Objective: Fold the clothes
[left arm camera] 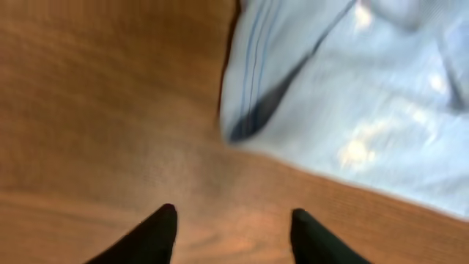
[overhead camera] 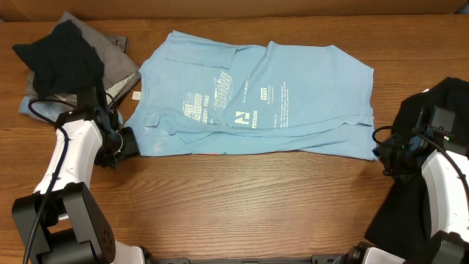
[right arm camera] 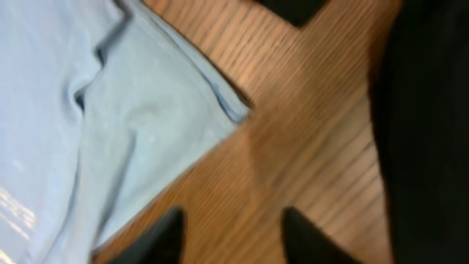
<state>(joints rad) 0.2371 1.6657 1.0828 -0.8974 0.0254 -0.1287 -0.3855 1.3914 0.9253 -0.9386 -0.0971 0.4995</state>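
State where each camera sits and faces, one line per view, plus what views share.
Overhead: above the wooden table, looking down at the light sky-blue printed fabric T-shirt; left arm and right arm show.
Left wrist: low over the table, facing one shirt corner; the left gripper's open fingers show.
Right wrist: low, facing another shirt corner; the right gripper's open fingers show.
Shared: all see shirt and table.

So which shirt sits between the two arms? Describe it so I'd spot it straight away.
Start at the wooden table; spread across its middle, between the left gripper and right gripper, lies the sky-blue T-shirt. Only it carries white printed logos; the pile at the far-left corner is black and grey.
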